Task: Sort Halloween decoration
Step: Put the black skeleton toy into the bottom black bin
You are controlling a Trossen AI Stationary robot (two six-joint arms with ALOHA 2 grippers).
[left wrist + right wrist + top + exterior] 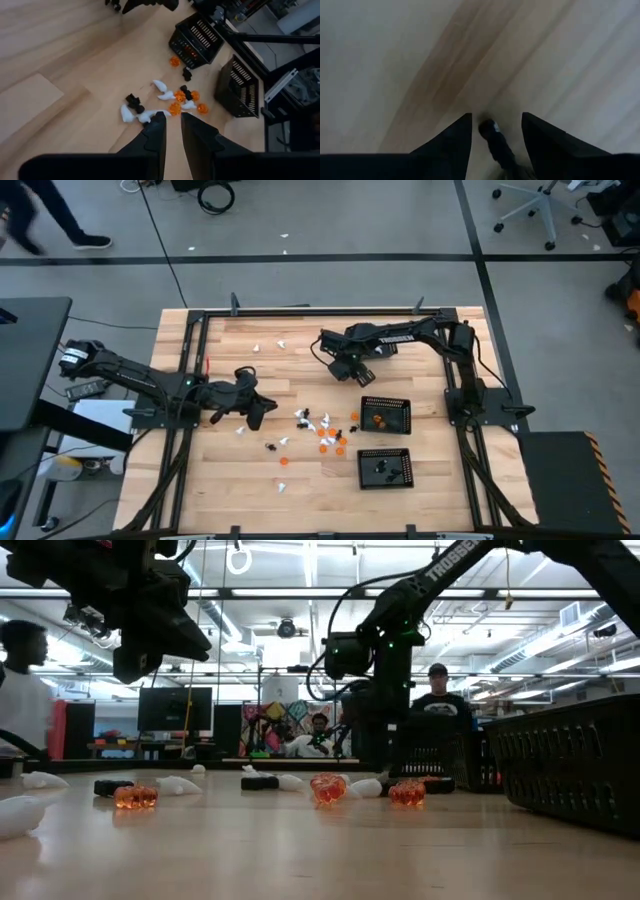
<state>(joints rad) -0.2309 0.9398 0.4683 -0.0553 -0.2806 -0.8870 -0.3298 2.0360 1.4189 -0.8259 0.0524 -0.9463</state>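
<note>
Left gripper (172,122): its two dark fingers stand a narrow gap apart with bare wood showing between the tips; nothing is held. It hangs above the table just left of the scattered figures.
Right gripper (492,122): fingers partly open. A small dark piece (495,137) sits in the gap between them, over bare wood; whether the fingers press on it cannot be told. In the high view this gripper (352,370) is over the middle of the table, behind the trays.
Halloween decoration (318,428): tiny white, orange and black figures lie loose on the table, clustered between the left gripper and the trays.
Look of the pieces: the left wrist view shows white figures (128,114), clear orange ones (176,108) and black ones (133,100) mixed close together, some touching.
Strays: a few white pieces (283,343) lie apart near the table's far edge, and an orange one (283,460) lies nearer the front edge.
Low view: orange figures (328,788) and white ones (180,784) rest on the wood in a loose row.
Far tray (405,406): black mesh, holding orange pieces (378,420).
Near tray (407,471): black mesh, just in front of the far tray; dark pieces (383,468) lie inside.
Table (240,480): light wood in a black frame.
Room: people (437,705) show behind the table.
</note>
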